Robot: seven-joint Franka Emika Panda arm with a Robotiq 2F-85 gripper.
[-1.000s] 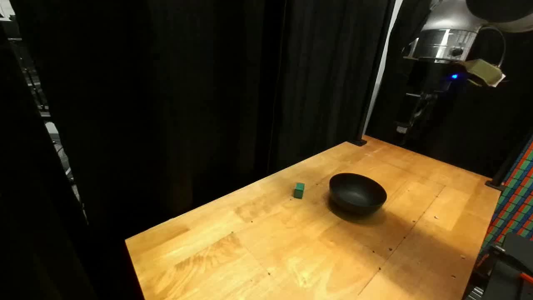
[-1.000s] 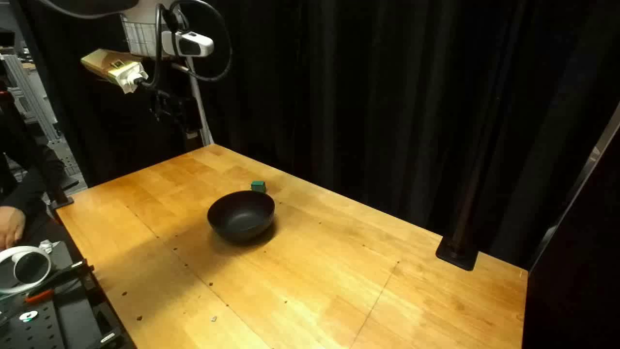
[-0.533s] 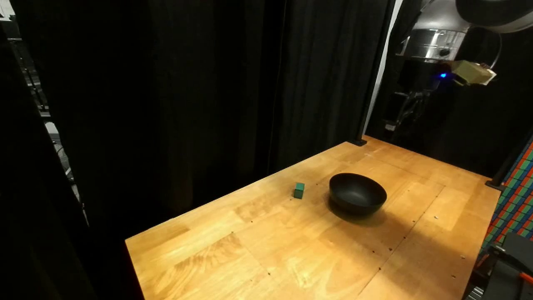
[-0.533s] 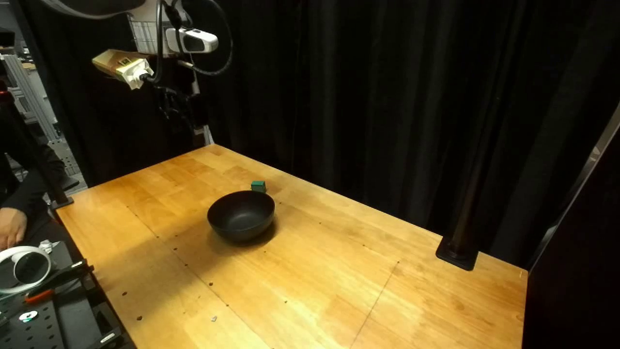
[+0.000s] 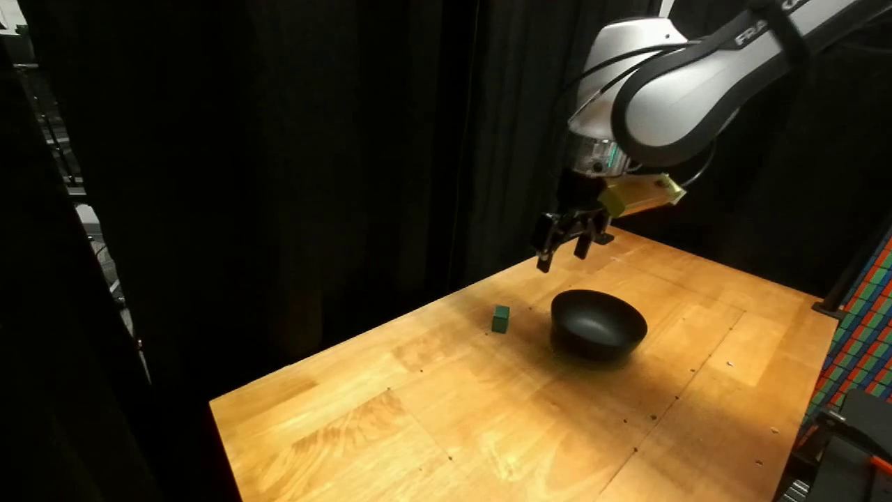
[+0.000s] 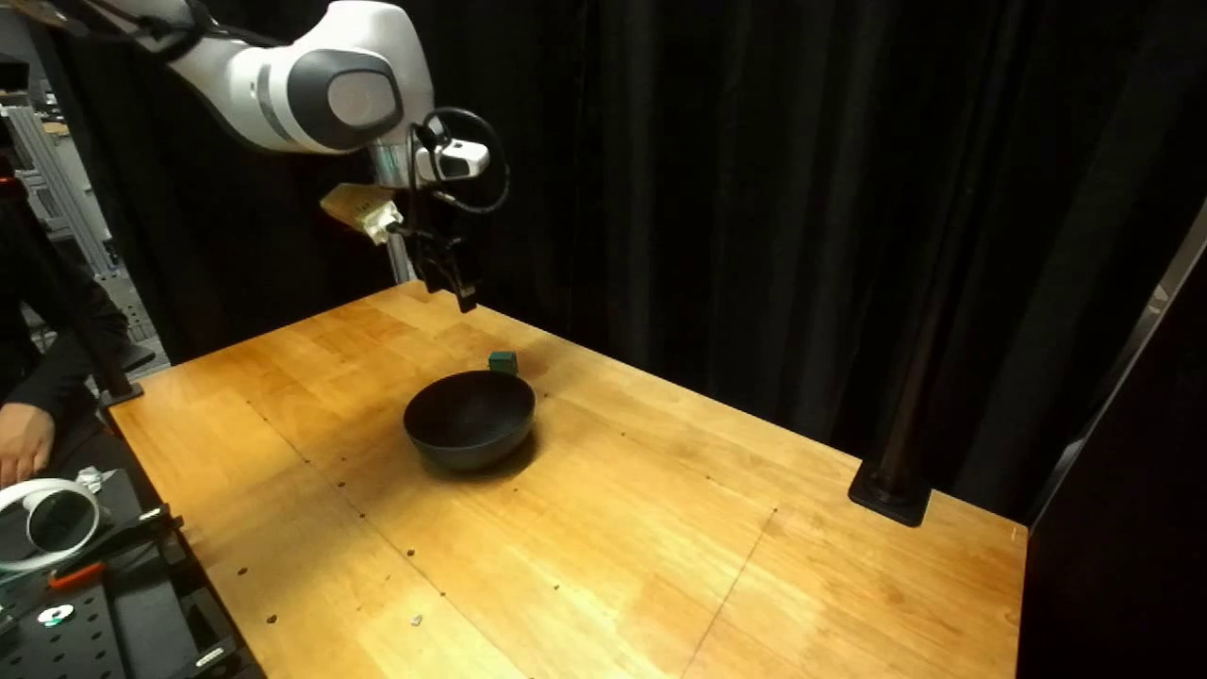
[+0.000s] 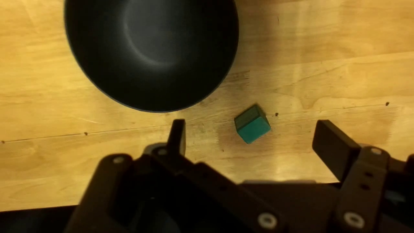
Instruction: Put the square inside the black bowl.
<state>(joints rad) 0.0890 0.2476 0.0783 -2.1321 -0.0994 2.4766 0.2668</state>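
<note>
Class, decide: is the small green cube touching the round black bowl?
Apart: the wrist view shows a strip of light wooden tabletop separating the small green cube from the round black bowl.

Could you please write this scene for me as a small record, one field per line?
gripper: open, holding nothing, above the wooden table
black bowl: upright on the wooden table
square: green block on the wooden table, beside the black bowl, not touching it
background: black curtains
task: not yet done, the square is outside the black bowl
</note>
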